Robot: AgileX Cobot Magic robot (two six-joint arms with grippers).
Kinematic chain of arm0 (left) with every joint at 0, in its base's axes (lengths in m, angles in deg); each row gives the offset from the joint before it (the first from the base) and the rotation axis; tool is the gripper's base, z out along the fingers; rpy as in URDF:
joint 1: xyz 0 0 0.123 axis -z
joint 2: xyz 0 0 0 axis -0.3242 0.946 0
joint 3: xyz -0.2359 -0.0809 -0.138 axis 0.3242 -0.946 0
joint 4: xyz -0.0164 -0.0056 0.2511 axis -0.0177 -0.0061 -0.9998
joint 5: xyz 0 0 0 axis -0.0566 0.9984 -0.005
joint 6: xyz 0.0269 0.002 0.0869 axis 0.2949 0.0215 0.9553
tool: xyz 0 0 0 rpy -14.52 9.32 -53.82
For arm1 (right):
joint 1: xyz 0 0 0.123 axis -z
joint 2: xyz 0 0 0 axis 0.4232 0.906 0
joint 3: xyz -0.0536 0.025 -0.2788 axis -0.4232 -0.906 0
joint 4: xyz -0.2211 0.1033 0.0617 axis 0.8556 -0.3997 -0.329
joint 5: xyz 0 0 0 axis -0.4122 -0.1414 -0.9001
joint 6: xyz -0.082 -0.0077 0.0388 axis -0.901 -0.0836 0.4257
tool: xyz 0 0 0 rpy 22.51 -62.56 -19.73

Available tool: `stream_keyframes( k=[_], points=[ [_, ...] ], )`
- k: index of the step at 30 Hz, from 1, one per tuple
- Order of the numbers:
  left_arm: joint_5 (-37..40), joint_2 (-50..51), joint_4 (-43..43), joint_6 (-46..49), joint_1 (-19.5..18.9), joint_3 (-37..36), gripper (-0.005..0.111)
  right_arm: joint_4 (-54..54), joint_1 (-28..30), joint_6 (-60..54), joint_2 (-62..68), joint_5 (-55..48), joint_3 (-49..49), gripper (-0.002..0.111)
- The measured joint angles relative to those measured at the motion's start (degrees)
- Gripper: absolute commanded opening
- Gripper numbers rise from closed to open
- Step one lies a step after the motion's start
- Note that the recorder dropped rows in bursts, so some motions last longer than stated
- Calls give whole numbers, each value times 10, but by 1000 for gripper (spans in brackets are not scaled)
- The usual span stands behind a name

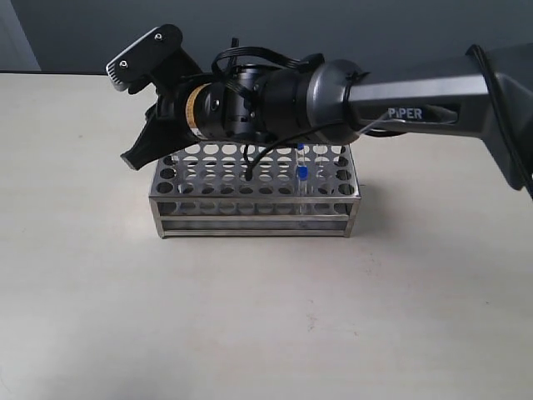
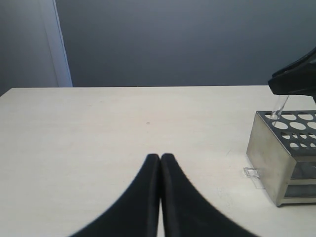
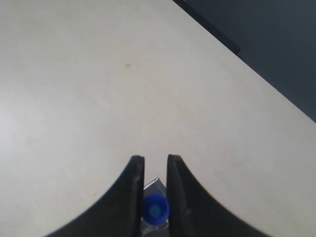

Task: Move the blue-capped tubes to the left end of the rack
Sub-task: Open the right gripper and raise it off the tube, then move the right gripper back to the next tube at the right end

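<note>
While the right arm stretches in from the right, low over the rack (image 1: 250, 218), the right gripper (image 1: 133, 157) hangs at the rack's left end, by its far corner. Its jaws stand only a narrow gap apart, clamped on the held tube (image 3: 154, 210), whose bright blue cap sits between the two black fingers in the right wrist view. From the left wrist view, the clear body of that tube (image 2: 278, 106) slants down out of the gripper to a hole at the far left corner of the top plate; how deep it sits in the hole I cannot tell. Two more blue-capped tubes stand upright toward the right end of the rack: the nearer tube (image 1: 302, 172) in the front row and the farther tube (image 1: 300, 147) just behind it, partly hidden by the arm. The left gripper (image 2: 160, 159) hovers over the pale table (image 2: 123, 128), to the left of the rack and well apart from it, its fingers pressed together with nothing between them.
</note>
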Motion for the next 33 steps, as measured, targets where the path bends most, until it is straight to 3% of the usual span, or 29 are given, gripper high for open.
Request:
stream_keyframes(
  k=[14,16,17,19,20,28,33],
  points=[
    [0,0,0,0,0,0,0,-1,0,9,5,-7,0,1],
    [0,0,0,0,0,0,0,-1,0,9,5,-7,0,12],
    [0,0,0,0,0,0,0,-1,0,9,5,-7,0,28],
    [0,0,0,0,0,0,0,-1,0,10,6,-9,0,48],
    [0,0,0,0,0,0,0,-3,0,11,7,-10,0,49],
    [0,0,0,0,0,0,0,-23,0,13,6,-25,0,46],
    [0,0,0,0,0,0,0,-27,0,13,-48,-121,0,46]
  ],
)
